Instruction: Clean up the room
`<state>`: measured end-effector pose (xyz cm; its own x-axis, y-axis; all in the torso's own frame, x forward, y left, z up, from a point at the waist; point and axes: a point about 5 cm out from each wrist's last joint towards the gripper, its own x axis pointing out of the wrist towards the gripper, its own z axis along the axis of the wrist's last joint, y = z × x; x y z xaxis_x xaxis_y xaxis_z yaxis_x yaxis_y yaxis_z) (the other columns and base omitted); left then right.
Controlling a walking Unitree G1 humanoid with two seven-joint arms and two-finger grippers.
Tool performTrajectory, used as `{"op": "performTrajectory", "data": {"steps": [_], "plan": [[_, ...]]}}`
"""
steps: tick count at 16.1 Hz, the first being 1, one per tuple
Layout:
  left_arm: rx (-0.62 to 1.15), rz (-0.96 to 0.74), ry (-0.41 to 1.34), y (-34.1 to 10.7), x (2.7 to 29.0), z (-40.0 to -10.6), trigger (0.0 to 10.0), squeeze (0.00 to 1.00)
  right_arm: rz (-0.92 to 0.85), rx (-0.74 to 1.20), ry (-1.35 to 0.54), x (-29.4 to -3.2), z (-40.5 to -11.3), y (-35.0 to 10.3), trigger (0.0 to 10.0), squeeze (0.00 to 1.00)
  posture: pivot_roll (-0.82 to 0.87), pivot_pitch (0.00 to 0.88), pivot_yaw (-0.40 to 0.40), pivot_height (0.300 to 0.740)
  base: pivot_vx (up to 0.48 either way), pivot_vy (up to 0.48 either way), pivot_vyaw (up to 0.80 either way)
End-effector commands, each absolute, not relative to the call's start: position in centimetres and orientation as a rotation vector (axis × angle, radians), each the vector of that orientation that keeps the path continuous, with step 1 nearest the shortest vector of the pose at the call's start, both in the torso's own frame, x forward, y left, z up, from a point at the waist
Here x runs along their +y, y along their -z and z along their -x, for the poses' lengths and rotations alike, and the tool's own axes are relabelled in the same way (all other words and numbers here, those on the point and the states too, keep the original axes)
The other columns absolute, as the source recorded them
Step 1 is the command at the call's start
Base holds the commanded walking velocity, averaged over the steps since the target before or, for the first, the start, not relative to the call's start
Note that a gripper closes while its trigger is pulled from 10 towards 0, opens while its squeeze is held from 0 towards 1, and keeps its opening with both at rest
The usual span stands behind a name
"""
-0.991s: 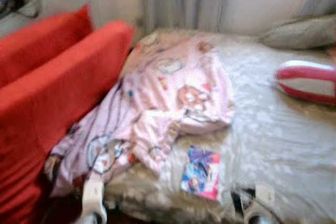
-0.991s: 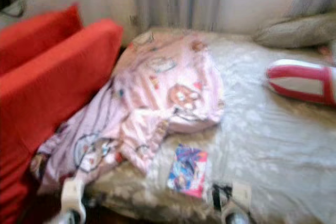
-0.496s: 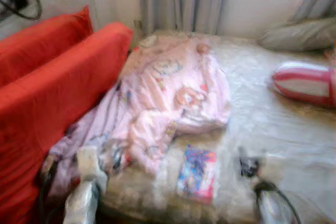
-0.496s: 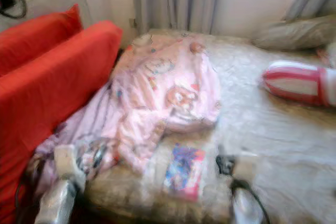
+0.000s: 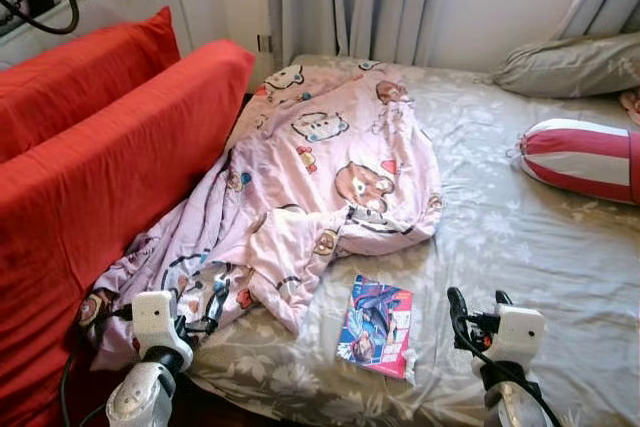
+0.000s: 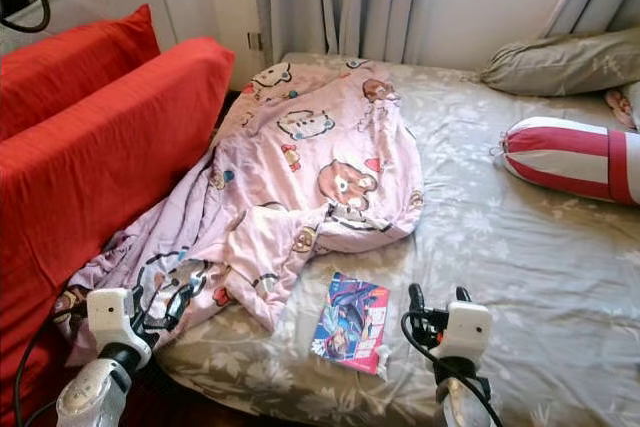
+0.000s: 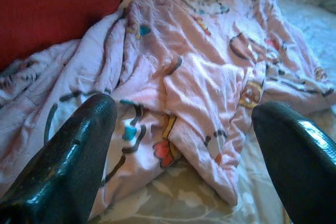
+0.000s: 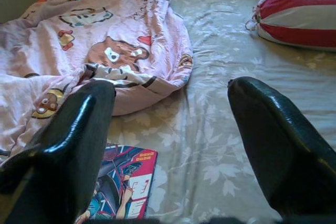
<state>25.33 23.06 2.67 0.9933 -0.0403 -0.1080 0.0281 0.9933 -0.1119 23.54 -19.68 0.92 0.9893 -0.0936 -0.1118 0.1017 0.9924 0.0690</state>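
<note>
Both tools, left tool [image 7: 181, 145] and right tool [image 8: 170, 145], hang spread at the bed's [image 5: 520, 237] near edge; the limp pink blanket [image 5: 320, 177] looks light, best pinched at its near corner.

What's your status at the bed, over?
Left gripper open over pink blanket. Right gripper open above sheet beside comic book. Both empty. Striped bolster far side, nothing blocking.
</note>
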Motion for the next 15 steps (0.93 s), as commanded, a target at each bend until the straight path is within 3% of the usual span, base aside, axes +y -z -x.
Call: {"op": "performTrajectory", "data": {"steps": [1, 9, 15], "plan": [[0.131, 0.11, 0.052, -2.4, 23.0, -25.0, 10.0, 0.0, -0.054, 0.105, 0.084, -19.6, -23.8, -1.2, 10.0, 0.0, -0.04, 0.0, -0.039, 0.74, 0.0, 0.0, 0.0], [0.104, 0.101, 0.068, -3.5, 22.9, -25.3, 10.0, 0.0, 0.007, -0.022, 0.112, -20.5, -24.9, -4.0, 10.0, 0.0, -0.03, 0.012, -0.042, 0.74, 0.0, 0.0, 0.0], [0.119, 0.1, 0.071, -3.5, 23.0, -25.1, 10.0, 0.0, -0.375, -0.041, 0.271, -21.3, -24.9, -4.3, 10.0, 0.0, -0.03, 0.019, -0.039, 0.74, 0.0, 0.0, 0.0]]}}
